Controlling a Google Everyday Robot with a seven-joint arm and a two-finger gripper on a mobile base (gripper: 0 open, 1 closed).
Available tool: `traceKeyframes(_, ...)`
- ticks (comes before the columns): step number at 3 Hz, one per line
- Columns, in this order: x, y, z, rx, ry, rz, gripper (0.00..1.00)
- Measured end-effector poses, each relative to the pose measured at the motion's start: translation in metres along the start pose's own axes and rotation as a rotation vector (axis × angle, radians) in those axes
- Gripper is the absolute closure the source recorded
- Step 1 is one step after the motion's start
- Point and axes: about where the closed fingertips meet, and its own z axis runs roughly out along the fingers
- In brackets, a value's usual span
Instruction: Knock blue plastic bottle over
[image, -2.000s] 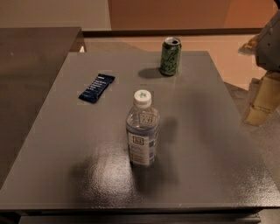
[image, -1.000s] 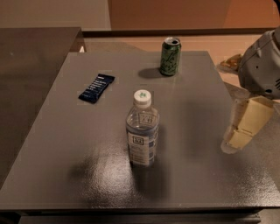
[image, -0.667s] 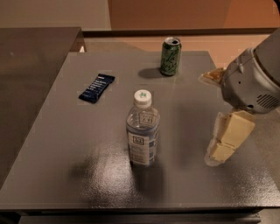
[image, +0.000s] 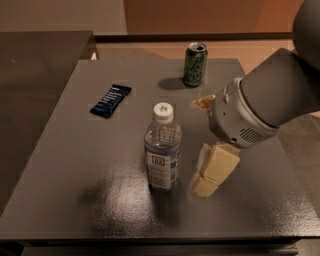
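Observation:
The blue plastic bottle (image: 162, 150) stands upright near the middle of the grey table (image: 75, 165). It is clear with a bluish tint, a white cap with a green mark and a blue-and-white label. My gripper (image: 208, 136) is just to the right of the bottle, low over the table, with its jaws apart. One cream finger (image: 216, 169) hangs near the bottle's lower right side with a small gap between them. The other fingertip (image: 203, 103) shows farther back. The grey wrist and arm (image: 260, 107) come in from the right.
A green drink can (image: 195, 64) stands upright at the back of the table, behind the gripper. A flat dark blue snack wrapper (image: 111, 100) lies at the back left. A darker counter (image: 35, 90) adjoins the table's left side. The table's front edge runs along the bottom.
My gripper has come in from the right edge, leftward and toward the front, and is now close beside the bottle. The bottle, can and wrapper have not moved.

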Motion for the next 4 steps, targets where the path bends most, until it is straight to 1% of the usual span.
traceKeyframes(1,-0.021,0.0,0.016,0.001,-0.046,0.024,0.0)
traceKeyframes(2,-0.036,-0.001,0.021,-0.009,-0.078,0.048,0.0)
traceKeyframes(3,-0.044,-0.002,0.02,-0.032,-0.102,0.067,0.16)
traceKeyframes(4,-0.048,-0.002,0.018,-0.05,-0.109,0.081,0.41)
